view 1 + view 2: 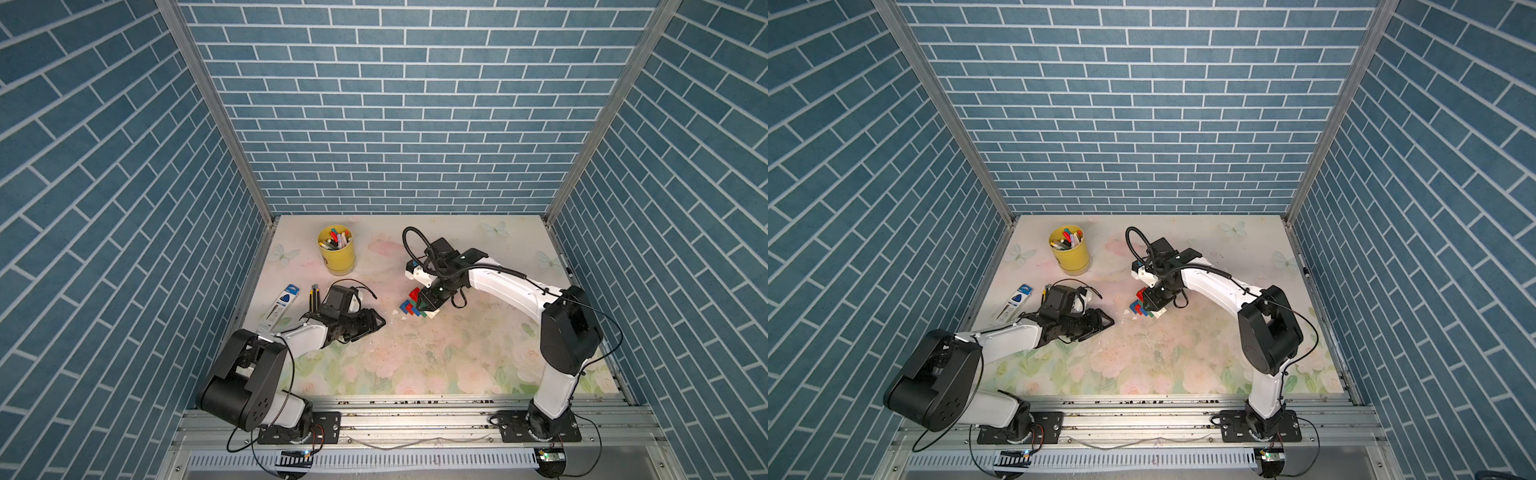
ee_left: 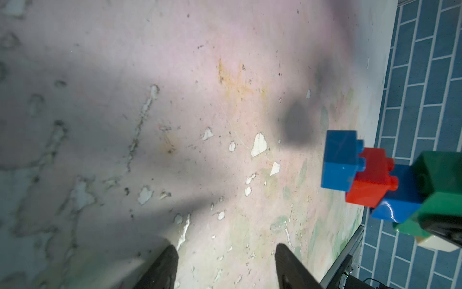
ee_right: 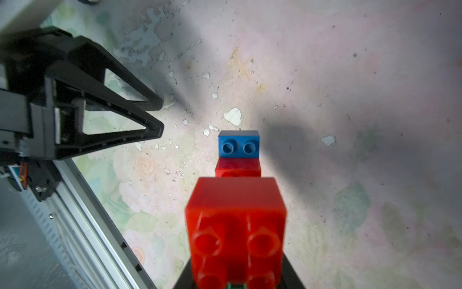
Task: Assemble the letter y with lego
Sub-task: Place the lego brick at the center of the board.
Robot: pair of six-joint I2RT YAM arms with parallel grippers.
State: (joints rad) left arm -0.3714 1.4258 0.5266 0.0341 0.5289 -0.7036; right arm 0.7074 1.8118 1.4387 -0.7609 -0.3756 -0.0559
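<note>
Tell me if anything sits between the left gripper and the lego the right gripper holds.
Nothing visible does. Only bare table lies between the open left gripper and the lego in the right gripper; the yellow cup stands aside.

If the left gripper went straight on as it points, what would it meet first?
Probably the worn floral table surface; the joined red, blue and green plastic lego bricks sit off the line of the left gripper. Depth unclear.
</note>
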